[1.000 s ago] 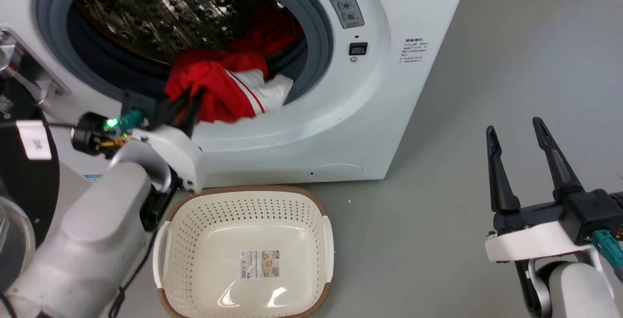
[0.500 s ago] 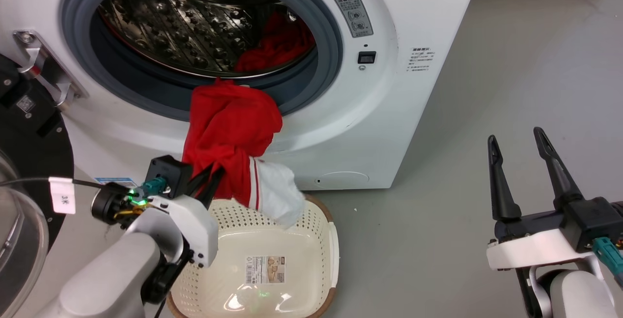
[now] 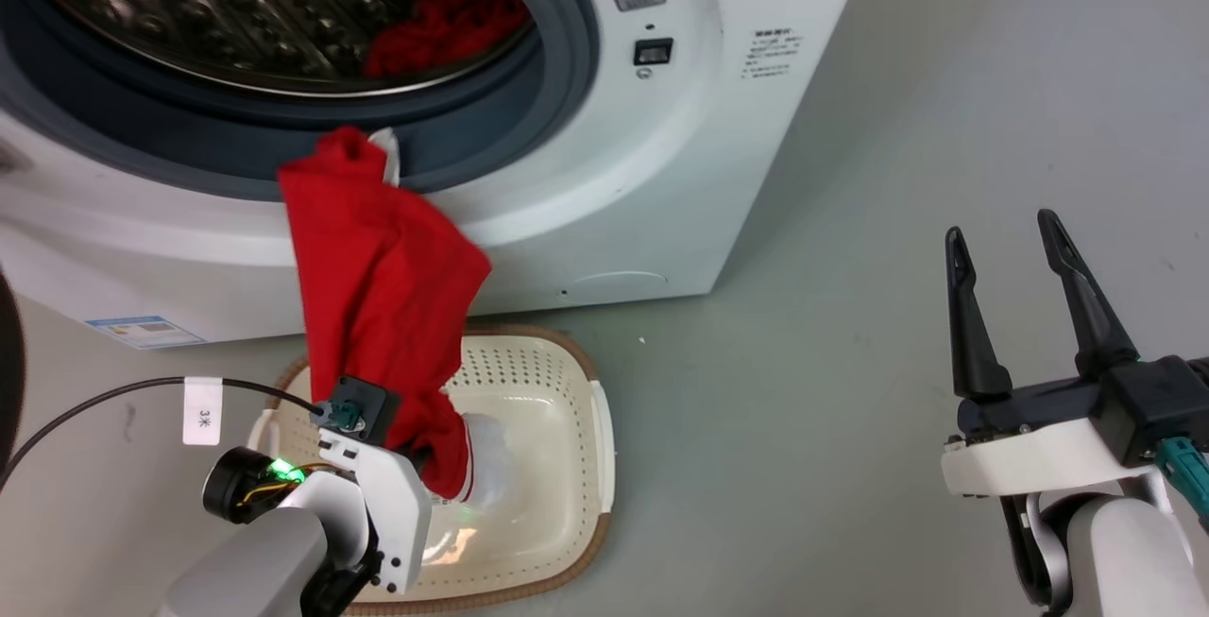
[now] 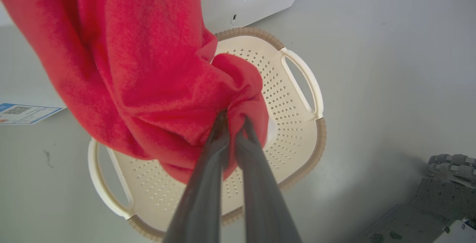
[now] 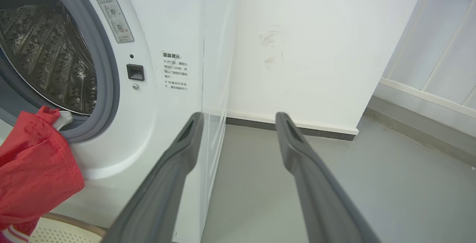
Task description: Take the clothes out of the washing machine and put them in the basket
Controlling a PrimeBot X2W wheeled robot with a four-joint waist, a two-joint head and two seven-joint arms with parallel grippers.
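A red garment (image 3: 378, 286) stretches from the grey gasket of the washing machine (image 3: 604, 173) down into the basket (image 3: 578, 364). Its white striped end (image 3: 482, 471) lies inside the basket. My left gripper (image 4: 231, 119) is shut on a bunch of this red fabric just above the basket (image 4: 319, 138); in the head view the cloth hides its fingers. Another red garment (image 3: 444, 17) lies deep in the steel drum (image 3: 189, 12). My right gripper (image 3: 1001, 231) stands open and empty over the floor to the right, and appears again (image 5: 240, 118) facing the machine's right corner.
Grey floor (image 3: 850, 362) spreads to the right of the machine and basket. A black cable with a white tag (image 3: 202, 409) loops by my left wrist. A white wall (image 5: 316, 49) stands behind the machine. The robot's base (image 4: 446, 183) sits near the basket.
The head camera has shifted. My left gripper has drawn the red garment out of the drum and down, from the opening's lip to the basket, and the white striped end now rests inside it.
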